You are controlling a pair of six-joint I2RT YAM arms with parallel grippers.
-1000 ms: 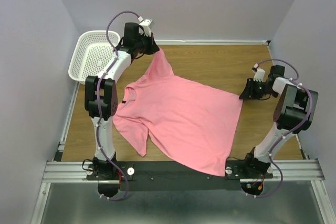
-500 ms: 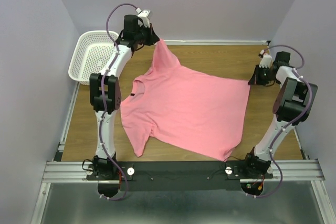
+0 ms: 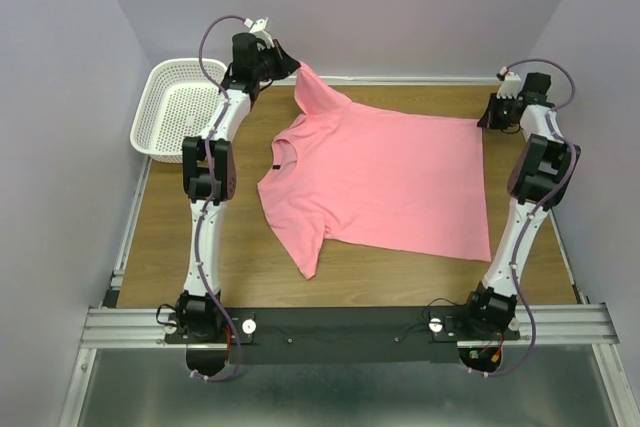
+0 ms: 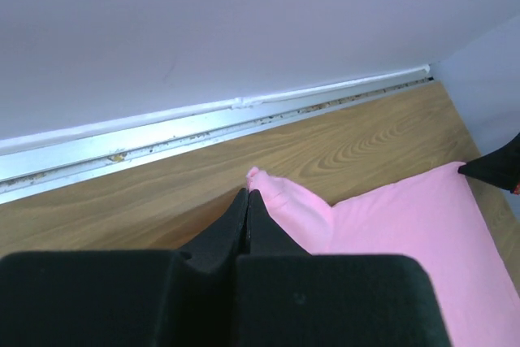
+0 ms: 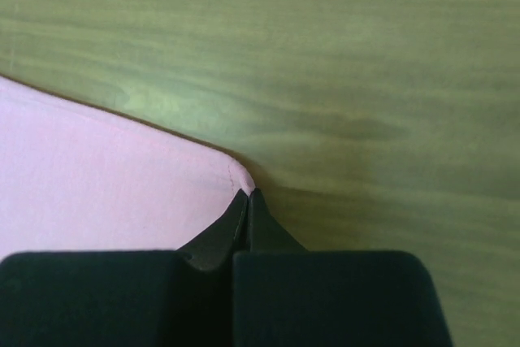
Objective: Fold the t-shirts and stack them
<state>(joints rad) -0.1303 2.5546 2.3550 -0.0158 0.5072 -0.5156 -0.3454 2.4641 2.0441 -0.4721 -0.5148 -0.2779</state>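
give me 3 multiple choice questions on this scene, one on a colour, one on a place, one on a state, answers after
1. What colour is the t-shirt?
A. blue
B. salmon pink
C. white

2. Where on the table is the white basket?
A. near right corner
B. middle, on the t-shirt
C. far left corner

3. What state is the left gripper in?
A. open above the t-shirt
B. shut on a sleeve of the t-shirt
C. open inside the basket

Answers:
1 B, the cloth is pink in every view.
2 C, the top view shows it at the far left corner, by the wall.
3 B, the left wrist view shows its fingers closed on the sleeve tip.
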